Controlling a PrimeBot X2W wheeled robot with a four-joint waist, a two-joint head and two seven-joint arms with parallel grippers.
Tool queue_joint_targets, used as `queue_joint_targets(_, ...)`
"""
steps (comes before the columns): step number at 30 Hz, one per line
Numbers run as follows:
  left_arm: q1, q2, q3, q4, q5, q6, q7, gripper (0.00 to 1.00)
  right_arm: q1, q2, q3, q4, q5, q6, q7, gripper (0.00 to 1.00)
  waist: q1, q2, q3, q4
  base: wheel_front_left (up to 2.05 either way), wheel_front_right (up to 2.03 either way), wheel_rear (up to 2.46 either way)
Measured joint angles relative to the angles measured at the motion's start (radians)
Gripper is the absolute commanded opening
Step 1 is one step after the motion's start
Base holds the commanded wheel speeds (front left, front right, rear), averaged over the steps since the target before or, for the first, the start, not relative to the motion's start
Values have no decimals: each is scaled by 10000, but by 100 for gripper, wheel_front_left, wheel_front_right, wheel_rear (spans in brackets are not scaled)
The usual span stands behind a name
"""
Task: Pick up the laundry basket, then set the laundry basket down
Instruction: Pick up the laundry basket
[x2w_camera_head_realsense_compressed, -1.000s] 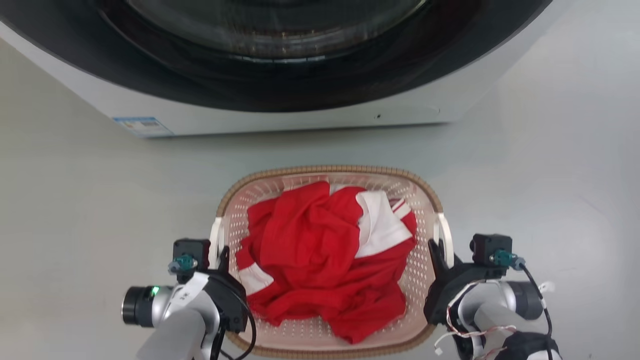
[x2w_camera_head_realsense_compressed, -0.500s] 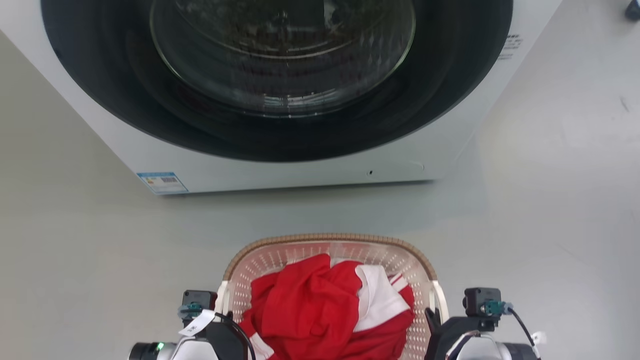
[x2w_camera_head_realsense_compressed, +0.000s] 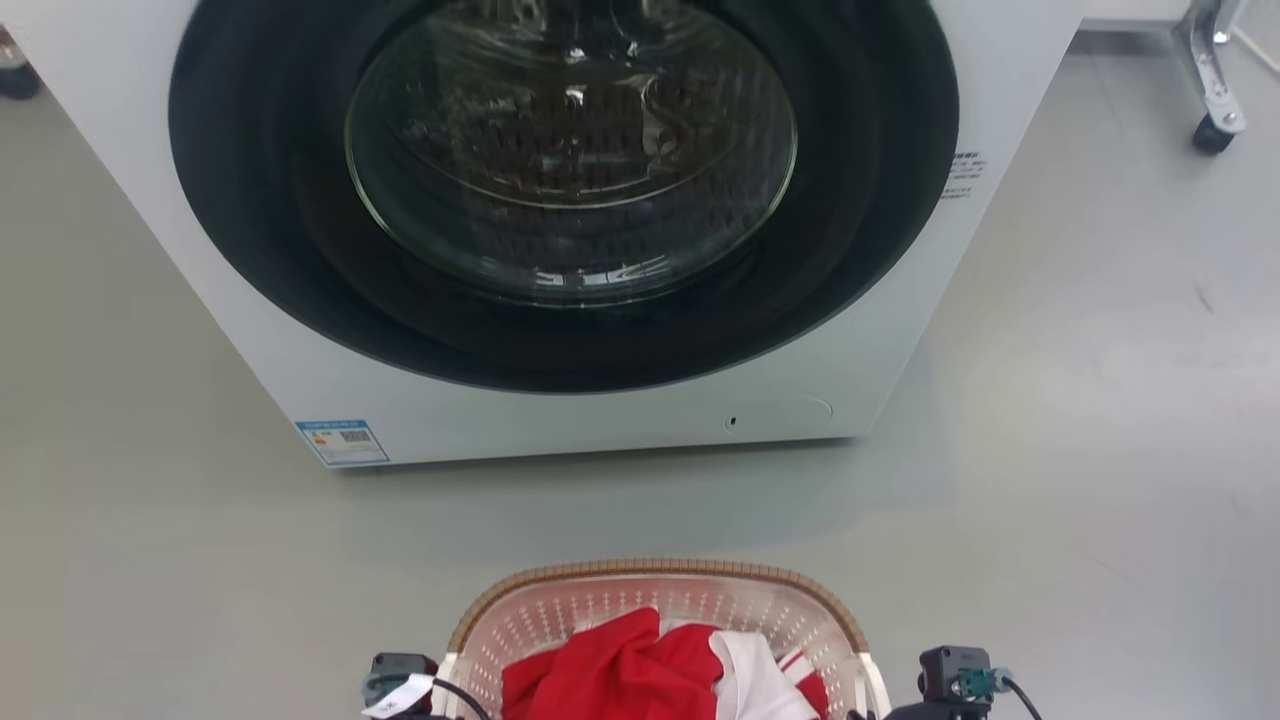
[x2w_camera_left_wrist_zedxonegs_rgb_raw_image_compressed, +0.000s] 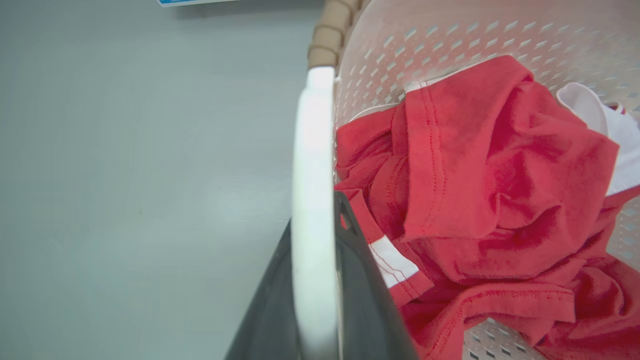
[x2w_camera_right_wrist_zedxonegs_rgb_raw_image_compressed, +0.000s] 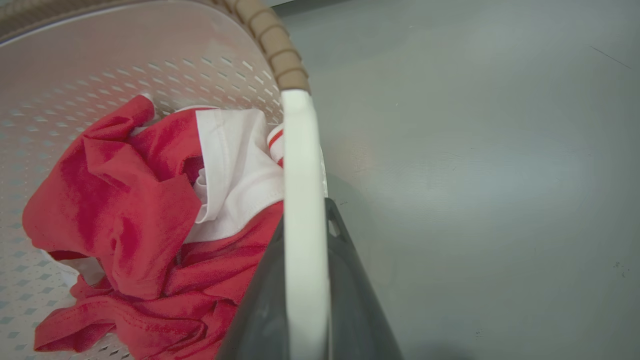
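Observation:
The laundry basket (x2w_camera_head_realsense_compressed: 655, 573) shows its brown woven-look rim and perforated cream wall at the bottom edge of the head view, with red and white clothes (x2w_camera_head_realsense_compressed: 640, 670) inside. In the left wrist view my left gripper (x2w_camera_left_wrist_zedxonegs_rgb_raw_image_compressed: 314, 215) is shut on the basket's white left handle (x2w_camera_left_wrist_zedxonegs_rgb_raw_image_compressed: 312, 125), one dark finger on each side of it. My right gripper (x2w_camera_right_wrist_zedxonegs_rgb_raw_image_compressed: 305, 215) is shut on the white right handle (x2w_camera_right_wrist_zedxonegs_rgb_raw_image_compressed: 300, 150) the same way. Whether the basket's base touches the floor is hidden.
A white front-loading washing machine (x2w_camera_head_realsense_compressed: 600, 430) with a round glass door (x2w_camera_head_realsense_compressed: 570, 150) stands just beyond the basket, with a strip of grey floor (x2w_camera_head_realsense_compressed: 640, 510) between them. A caster of a metal stand (x2w_camera_head_realsense_compressed: 1212, 130) is at the far right. Open floor lies left and right.
The whole head picture has shifted down, so the camera has tilted up: more of the washing machine shows and the basket sits lower. Both grippers stay on the handles.

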Motion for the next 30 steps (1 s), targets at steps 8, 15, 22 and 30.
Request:
queue_joint_targets(8, 422, 40, -188, -63, -267, 0, 314, 0, 274, -6, 336, -2, 391, -77, 313, 0, 1, 0, -569, -27, 0, 0, 0)
queue_joint_targets(15, 758, 84, -357, -153, -414, 13, 550, 0, 471, -21, 589, 8, 688, -134, 608, 0, 1, 0, -944, -8, 0, 0, 0)
queue_joint_targets(22, 882, 98, -445, -163, -713, 27, 744, 0, 567, -31, 811, 6, 1016, -173, 767, 0, 1, 0, -1249, 17, 0, 0, 0)
queue_joint_targets(30, 996, 104, -483, -163, -802, 102, 830, 0, 659, -33, 999, 4, 1244, -244, 828, 0, 2, 2, -1332, 39, 0, 0, 0)
